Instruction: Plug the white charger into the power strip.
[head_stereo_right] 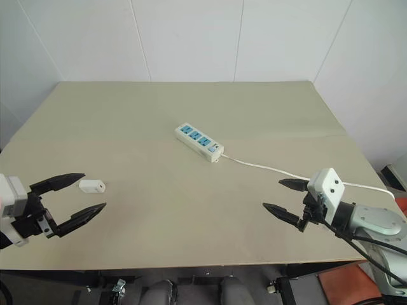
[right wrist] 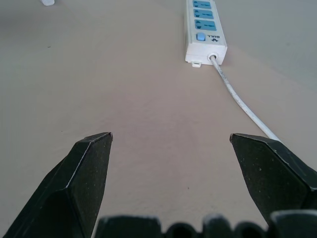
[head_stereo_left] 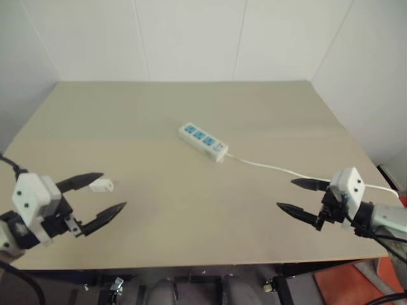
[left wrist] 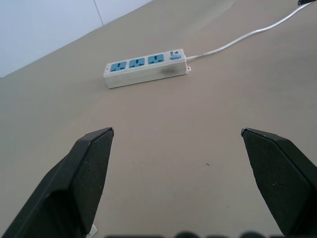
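The surface (head_stereo_left: 159, 216) looks matt, smooth and beige, like laminate. On it, the power strip (head_stereo_left: 203, 141) is smooth white plastic with blue socket faces (a slight sheen); its cord (head_stereo_left: 280, 169) looks rubbery white. Near the surface's left edge, the white charger (head_stereo_left: 102, 185) is smooth plastic. Fingers (left wrist: 89, 168) of both tools look matt black.

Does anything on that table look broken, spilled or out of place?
Nothing stands out. The power strip lies flat and whole, angled across the table, its cord trailing off to the right. The white charger lies loose near the left gripper.
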Action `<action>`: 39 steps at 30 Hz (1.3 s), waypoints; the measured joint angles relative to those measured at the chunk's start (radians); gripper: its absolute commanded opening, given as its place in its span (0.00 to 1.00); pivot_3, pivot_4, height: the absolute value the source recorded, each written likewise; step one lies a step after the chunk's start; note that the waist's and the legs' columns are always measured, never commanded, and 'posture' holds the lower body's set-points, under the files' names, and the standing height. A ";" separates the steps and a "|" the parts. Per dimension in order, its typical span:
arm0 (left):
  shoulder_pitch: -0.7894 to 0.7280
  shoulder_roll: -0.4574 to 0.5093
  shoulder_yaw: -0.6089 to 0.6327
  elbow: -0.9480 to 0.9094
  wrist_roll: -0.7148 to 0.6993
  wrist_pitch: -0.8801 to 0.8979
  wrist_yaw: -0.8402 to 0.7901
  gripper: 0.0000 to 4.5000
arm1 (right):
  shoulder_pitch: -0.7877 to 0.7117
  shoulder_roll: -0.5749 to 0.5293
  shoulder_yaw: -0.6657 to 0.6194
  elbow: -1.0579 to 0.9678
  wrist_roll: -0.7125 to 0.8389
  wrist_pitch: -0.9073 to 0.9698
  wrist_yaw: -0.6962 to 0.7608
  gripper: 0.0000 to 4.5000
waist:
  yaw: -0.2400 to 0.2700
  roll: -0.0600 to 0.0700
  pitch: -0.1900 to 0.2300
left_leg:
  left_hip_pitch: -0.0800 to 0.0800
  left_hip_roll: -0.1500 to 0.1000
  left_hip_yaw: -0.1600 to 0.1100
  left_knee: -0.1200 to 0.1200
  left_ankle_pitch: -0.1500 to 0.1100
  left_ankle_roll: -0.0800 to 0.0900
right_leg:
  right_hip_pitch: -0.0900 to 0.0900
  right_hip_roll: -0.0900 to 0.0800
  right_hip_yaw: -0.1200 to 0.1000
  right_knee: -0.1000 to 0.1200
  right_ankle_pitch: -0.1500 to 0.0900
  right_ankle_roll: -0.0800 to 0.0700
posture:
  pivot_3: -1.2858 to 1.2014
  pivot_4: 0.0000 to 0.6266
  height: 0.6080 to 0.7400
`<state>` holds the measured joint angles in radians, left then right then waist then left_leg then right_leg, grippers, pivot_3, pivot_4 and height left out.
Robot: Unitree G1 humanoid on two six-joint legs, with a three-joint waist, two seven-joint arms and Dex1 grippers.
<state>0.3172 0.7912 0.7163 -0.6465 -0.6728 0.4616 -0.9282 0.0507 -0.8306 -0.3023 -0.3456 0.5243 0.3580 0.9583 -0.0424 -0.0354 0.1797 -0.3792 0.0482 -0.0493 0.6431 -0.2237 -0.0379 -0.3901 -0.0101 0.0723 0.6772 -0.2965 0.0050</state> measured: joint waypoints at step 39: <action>-0.069 0.015 -0.100 0.028 0.006 -0.007 0.007 1.00 | -0.950 0.492 0.432 1.229 -0.476 -0.266 -0.240 0.87 | -0.021 0.001 0.002 | -0.009 -0.001 0.000 0.000 0.000 -0.001 | -0.012 -0.002 0.000 0.002 0.007 -0.009 | 0.52 0.24 1.00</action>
<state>0.2486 0.8063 0.6167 -0.6180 -0.6663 0.4548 -0.9212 -0.8989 -0.3389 0.1293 0.8835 0.0483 0.0915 0.7183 -0.0633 -0.0345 0.1818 -0.3884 0.0475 -0.0491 0.6426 -0.2241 -0.0387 -0.4021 -0.0118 0.0724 0.6795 -0.2896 -0.0040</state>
